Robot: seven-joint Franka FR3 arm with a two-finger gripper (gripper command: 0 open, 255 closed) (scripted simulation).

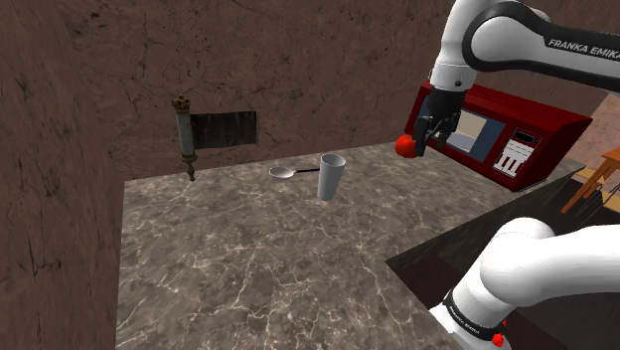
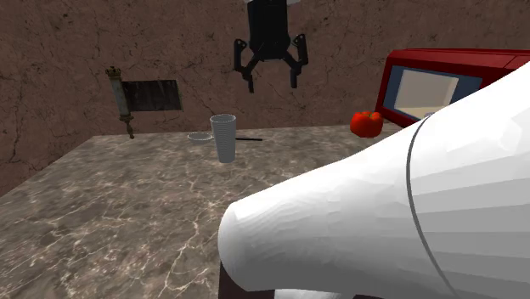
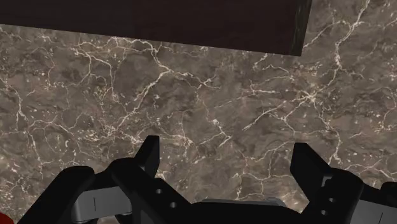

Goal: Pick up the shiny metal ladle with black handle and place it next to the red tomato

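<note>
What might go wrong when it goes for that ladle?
The cup stands close by the ladle, hiding part of its handle, so the open gripper may tip it coming down. The ladle lies flat and thin; the grasp might slip. The round tomato may roll if nudged.

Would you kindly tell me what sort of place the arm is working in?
Probably a home kitchen: a marbled countertop carrying a red microwave, a ladle, a cup and a tomato.
</note>
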